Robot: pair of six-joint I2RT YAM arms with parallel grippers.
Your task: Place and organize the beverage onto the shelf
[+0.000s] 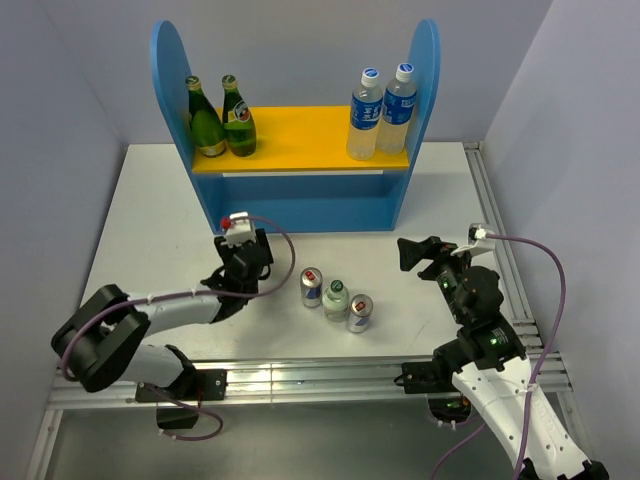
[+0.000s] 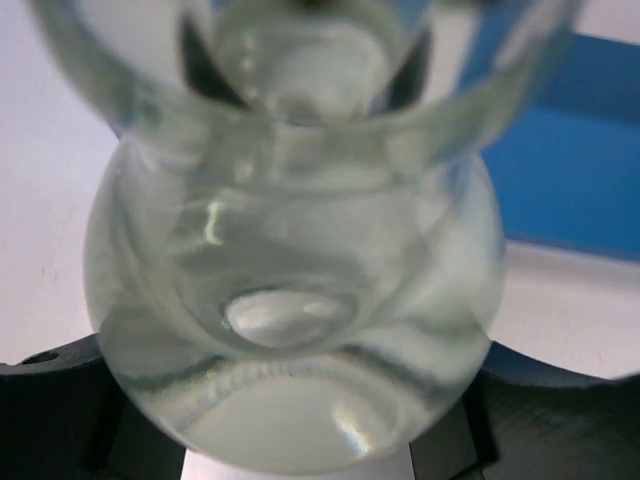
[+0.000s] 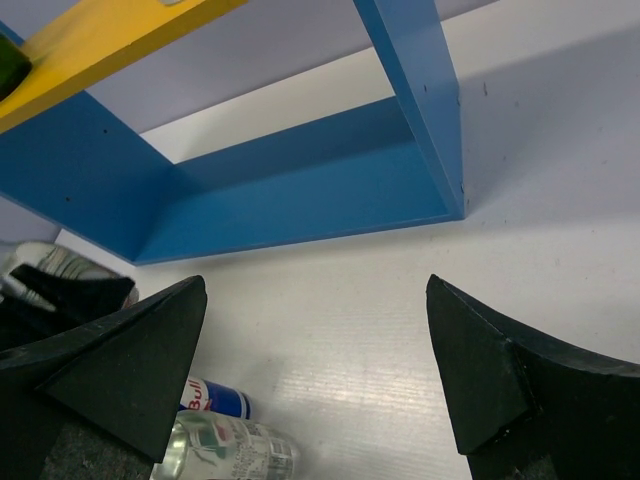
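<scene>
shelf (image 1: 300, 205): blue, two levels, at the far middle of the bench (image 1: 160, 210); yellow upper board (image 1: 300, 135); lower level empty in the top and right wrist views.
green bottles (image 1: 205, 120) (image 1: 238, 118): two, upright, side by side at the left end of the board, next to the left side panel.
tall bottles (image 1: 365, 115) (image 1: 398, 110): two, clear, blue caps, upright, close together at the right end of the board.
cans (image 1: 311, 287) (image 1: 359, 313): two, upright on the bench in front of the shelf, between the arms.
short bottle (image 1: 335, 300): clear, green cap, upright between the cans, all three in a slanting row, touching or nearly so.
held bottle (image 2: 300, 330): clear, fills the left wrist view end-on; label not visible, so likely the second short one.
left fingers (image 1: 243, 262): closed around the held bottle, dark parts showing at either side of it; low over the bench in front of the shelf's left part, left of the cans.
right fingers (image 1: 412, 254): spread wide, nothing between them; to the right of the cans, pointing toward the shelf's lower level, apart from every drink.
right wrist view: a can (image 3: 215, 398) and the short bottle (image 3: 230, 448) sit at the lower left, near the left-hand finger.
</scene>
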